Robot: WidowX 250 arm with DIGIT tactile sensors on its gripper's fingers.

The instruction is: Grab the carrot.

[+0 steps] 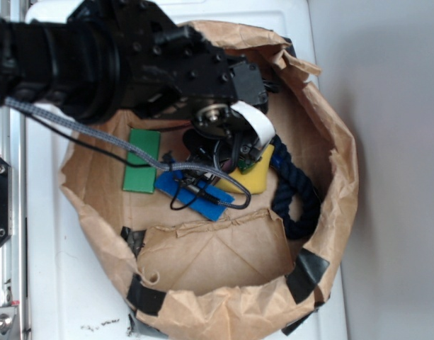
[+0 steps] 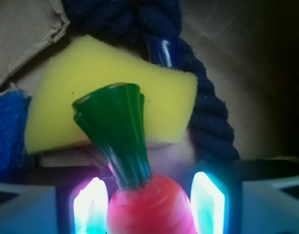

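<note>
1. No brand, label or readable writing shows in either view.
2. The carrot (image 2: 149,207) is glossy orange-red plastic with faint ridges and a flared, fluted dark-green stem; it sits between the two glowing fingers (image 2: 89,207) of the gripper (image 2: 148,210).
3. The fingers stand narrow, just beside the carrot's flanks; whether they press it cannot be told.
4. Behind the stem lies a porous yellow sponge (image 2: 66,102), with a fuzzy blue sponge (image 2: 8,129) at its left.
5. A thick, twisted navy rope (image 2: 210,122) curls around the yellow sponge.
6. A flat green block (image 1: 142,161) lies in the crumpled brown paper bag (image 1: 224,248), its rim patched with black tape.
</note>
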